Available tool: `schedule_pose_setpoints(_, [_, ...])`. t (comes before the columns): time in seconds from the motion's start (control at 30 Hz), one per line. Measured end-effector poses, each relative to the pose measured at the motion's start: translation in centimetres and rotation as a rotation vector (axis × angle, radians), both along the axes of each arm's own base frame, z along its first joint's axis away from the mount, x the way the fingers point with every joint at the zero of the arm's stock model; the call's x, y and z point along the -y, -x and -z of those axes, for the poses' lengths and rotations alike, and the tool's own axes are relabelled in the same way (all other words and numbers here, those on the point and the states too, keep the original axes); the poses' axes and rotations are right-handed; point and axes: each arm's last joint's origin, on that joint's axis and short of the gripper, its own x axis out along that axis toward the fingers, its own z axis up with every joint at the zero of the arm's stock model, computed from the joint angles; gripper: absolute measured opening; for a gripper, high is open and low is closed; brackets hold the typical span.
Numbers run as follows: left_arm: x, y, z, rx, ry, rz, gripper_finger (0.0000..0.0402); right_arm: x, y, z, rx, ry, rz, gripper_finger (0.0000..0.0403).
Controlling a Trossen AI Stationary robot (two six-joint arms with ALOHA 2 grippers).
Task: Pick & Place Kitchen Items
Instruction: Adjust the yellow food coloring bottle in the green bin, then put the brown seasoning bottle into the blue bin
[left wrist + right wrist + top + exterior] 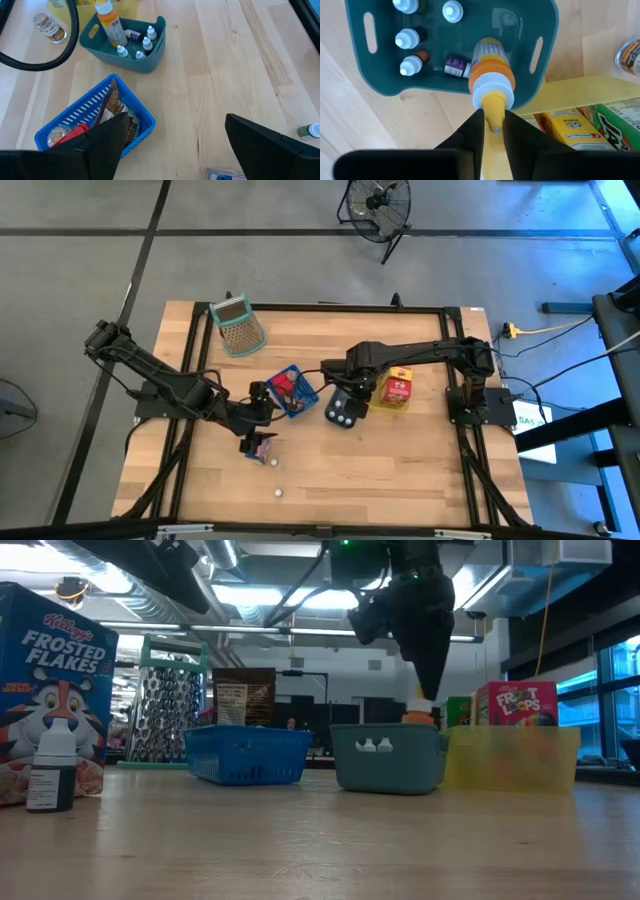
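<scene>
A teal bin [338, 417] [547, 30] holds several small white-capped dropper bottles [409, 39] and a taller bottle with an orange collar and yellow nozzle [490, 65] [111, 25]. My right gripper [493, 120] [345, 392] points down over the bin, shut on that bottle. The blue basket [293, 391] [75, 130] to the left holds packets. A yellow tray [396, 390] holds cereal boxes. My left gripper [175, 150] hangs open beside the blue basket, with nothing in it. My right gripper pinches the bottle's yellow nozzle [493, 106], at its very top, between the two fingers [473, 125]. The fingers come from above and point down. The bottle stands nearly upright, with its lower part inside the teal bin.
A Frosted Flakes box [262, 446] [50, 680] and a small dropper bottle [52, 772] stand near the table's front left. A metal box grater sits at the far left. A small jar [49, 27] lies by the yellow tray. White-capped dropper bottles stand near the front edge.
</scene>
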Motion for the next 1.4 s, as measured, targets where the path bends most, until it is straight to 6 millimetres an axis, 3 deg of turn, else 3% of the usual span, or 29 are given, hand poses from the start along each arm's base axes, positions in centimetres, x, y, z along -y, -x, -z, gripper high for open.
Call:
schedule_pose_setpoints(0.67, [0.0, 0.0, 0.0, 0.000, 0.002, -0.002, 0.0329, 0.2, -0.2, -0.2, 0.021, 0.055, 0.036, 0.0174])
schedule_pose_setpoints(1.0, [0.0, 0.0, 0.0, 0.000, 0.004, -0.004, 0.0329, -0.2, -0.8, -2.4, 0.077, 0.053, 0.032, 0.0181])
schedule_pose_setpoints(1.4, [0.0, 0.1, 0.1, -0.011, 0.010, 0.003, 0.0329, 0.1, 0.4, -4.4, -0.037, 0.095, 0.104, 0.0181])
